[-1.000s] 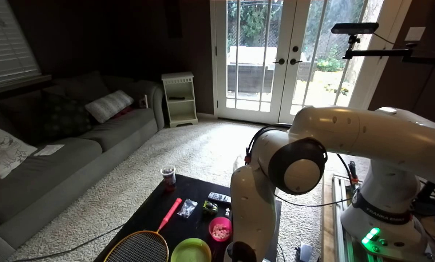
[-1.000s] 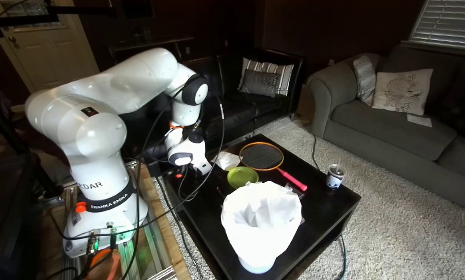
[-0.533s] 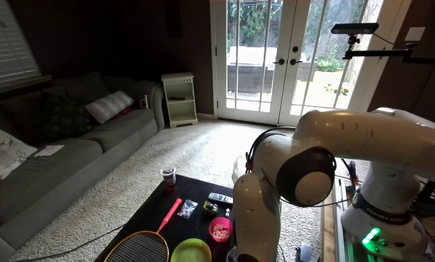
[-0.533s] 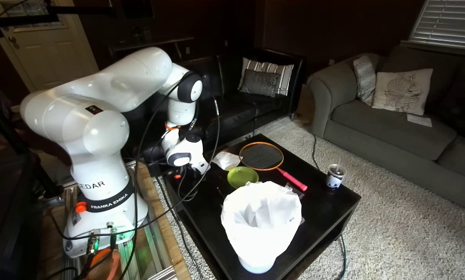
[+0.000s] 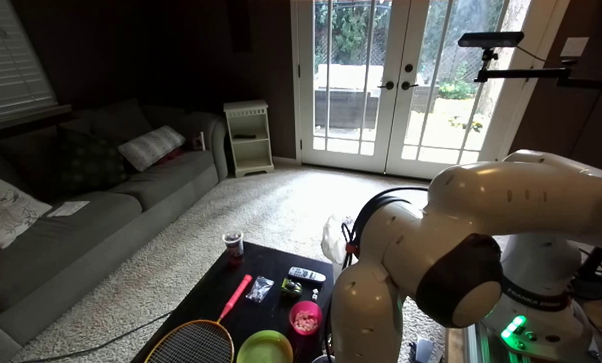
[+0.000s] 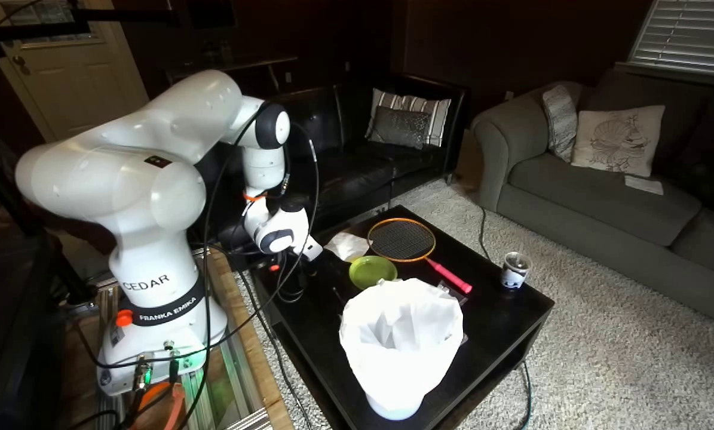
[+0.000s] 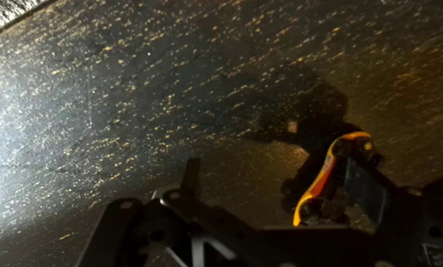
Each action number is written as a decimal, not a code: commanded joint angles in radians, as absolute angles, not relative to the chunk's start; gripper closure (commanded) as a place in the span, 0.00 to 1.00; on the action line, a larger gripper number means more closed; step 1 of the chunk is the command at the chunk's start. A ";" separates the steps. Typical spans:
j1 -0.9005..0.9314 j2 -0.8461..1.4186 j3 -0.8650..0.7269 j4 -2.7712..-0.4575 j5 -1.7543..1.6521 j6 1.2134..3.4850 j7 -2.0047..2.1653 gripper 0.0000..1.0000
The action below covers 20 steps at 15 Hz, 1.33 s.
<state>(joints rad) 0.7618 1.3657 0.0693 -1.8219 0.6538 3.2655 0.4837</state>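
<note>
Reading CEDAR, FRANKA EMIKA: arm [image 6: 153,254], claw [image 7: 275,165] spread.

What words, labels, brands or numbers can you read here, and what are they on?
"CEDAR": robot arm column.
"FRANKA EMIKA": black band below it, in both exterior views.
Too small to read: arm label, cup print, remote buttons.
Too blurred: mark on orange object, wrist view.

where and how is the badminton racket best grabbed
Likely the middle of the pink handle, from straight above, closing across its width: it is slim, straight and lies along the table in both exterior views. The wide, flat strung head looks harder to clasp.
</note>
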 commanded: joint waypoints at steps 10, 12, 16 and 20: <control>0.910 1.396 -0.059 -1.707 0.617 3.062 0.652 0.42; 0.907 1.399 -0.059 -1.697 0.610 3.056 0.663 0.55; 0.900 1.404 -0.056 -1.692 0.598 3.060 0.675 0.84; 0.890 1.401 -0.058 -1.699 0.583 3.045 0.681 1.00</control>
